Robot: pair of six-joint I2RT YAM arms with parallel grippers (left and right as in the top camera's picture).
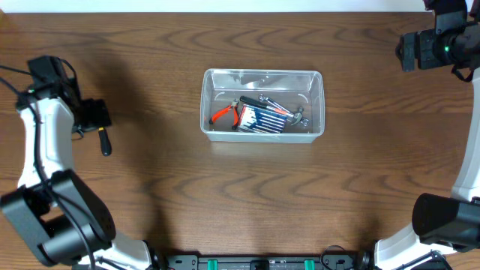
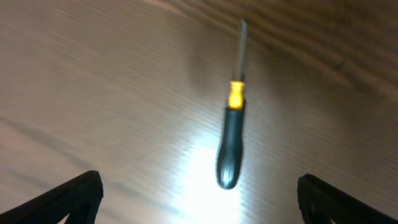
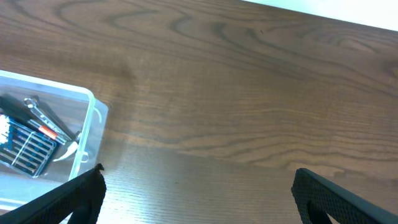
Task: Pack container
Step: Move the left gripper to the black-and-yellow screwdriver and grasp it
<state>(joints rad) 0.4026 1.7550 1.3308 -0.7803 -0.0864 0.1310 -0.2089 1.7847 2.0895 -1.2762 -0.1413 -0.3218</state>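
Looking from overhead, I see the container [image 1: 262, 103] mid-table, well apart from both arms, tools inside. On the left wrist view, my left gripper [image 2: 199, 199] is spread wide, a screwdriver [image 2: 231, 134] lying between and ahead of its fingers. On the right wrist view, my right gripper [image 3: 198, 196] is spread, container ahead-left.

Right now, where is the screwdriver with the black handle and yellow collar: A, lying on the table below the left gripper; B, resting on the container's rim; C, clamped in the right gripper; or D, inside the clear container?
A: the screwdriver lies on the bare table below the open left gripper, well apart from the container.
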